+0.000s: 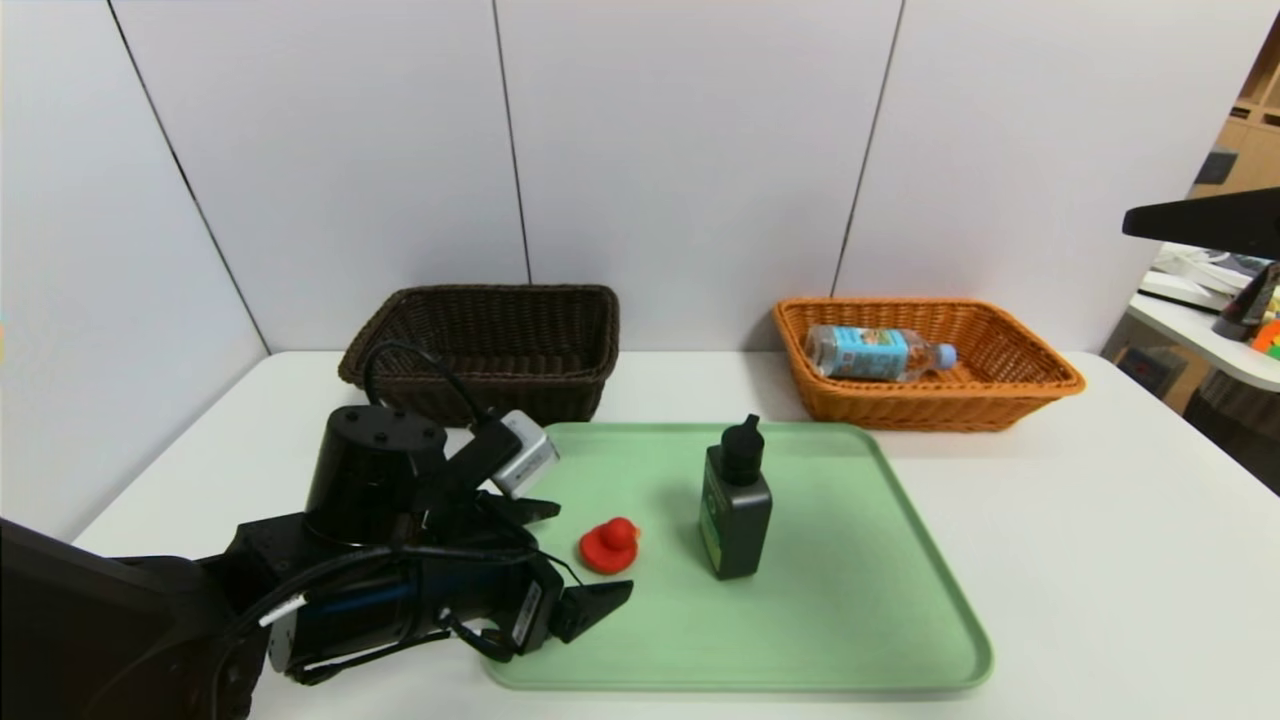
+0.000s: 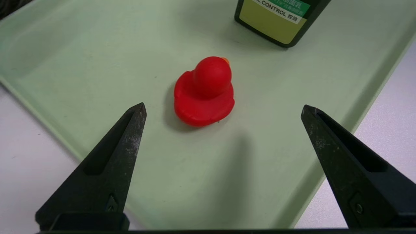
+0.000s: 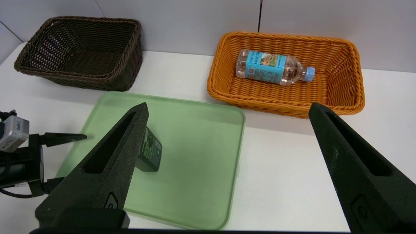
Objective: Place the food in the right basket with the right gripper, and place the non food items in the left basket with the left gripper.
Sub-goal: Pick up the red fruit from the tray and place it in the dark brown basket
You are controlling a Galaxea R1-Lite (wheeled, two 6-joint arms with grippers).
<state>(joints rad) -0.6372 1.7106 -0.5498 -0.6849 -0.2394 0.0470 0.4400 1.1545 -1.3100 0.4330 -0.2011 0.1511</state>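
Our left hand (image 2: 222,110) is spread wide and holds nothing, and the red duck (image 2: 204,92) sits just ahead of it, centred between the fingers, on the green tray (image 2: 81,65). We judge this the reach for a non-food item. Next we close in, grip the duck, then carry it to the brown basket (image 1: 480,345) beyond. Our right hand (image 3: 227,110), likewise wide and empty, waits raised above the worktop (image 1: 1100,560).

**Lighting: even, bright, overhead**

Soft diffuse light from above, no hard glare. Red duck (image 2: 204,92) drops a short soft shadow on the green tray (image 2: 65,65); dark bottle (image 1: 735,505) does too. Head view bows straight lines at its edges: wall seams lean outward. Near jaws in both wrist views slightly soft, desk (image 3: 292,156) sharp.
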